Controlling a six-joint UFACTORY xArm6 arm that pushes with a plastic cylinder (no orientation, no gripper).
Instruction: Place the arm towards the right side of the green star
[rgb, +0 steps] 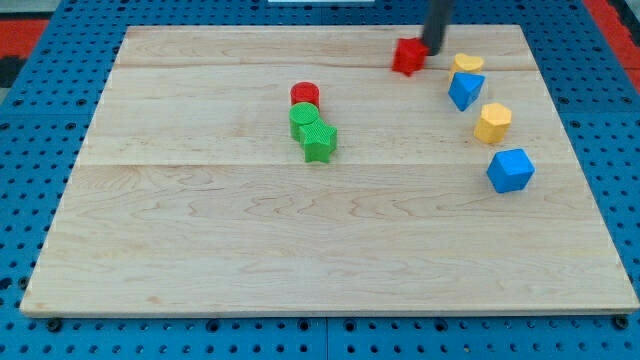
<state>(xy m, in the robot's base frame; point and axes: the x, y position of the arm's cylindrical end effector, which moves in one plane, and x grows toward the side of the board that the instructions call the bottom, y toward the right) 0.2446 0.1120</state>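
Observation:
The green star (319, 141) lies left of the board's middle, in its upper half. It touches a green round block (305, 120) above it, and a red round block (305, 95) sits above that. My tip (431, 48) is at the view's top, right of centre, just right of a red block (407, 56) and touching it or nearly so. The tip is far up and to the right of the green star.
At the right stand a yellow block (466, 63), a blue block (465, 89), a yellow hexagon block (492, 122) and a blue block (511, 170). The wooden board (300, 250) lies on a blue pegboard table.

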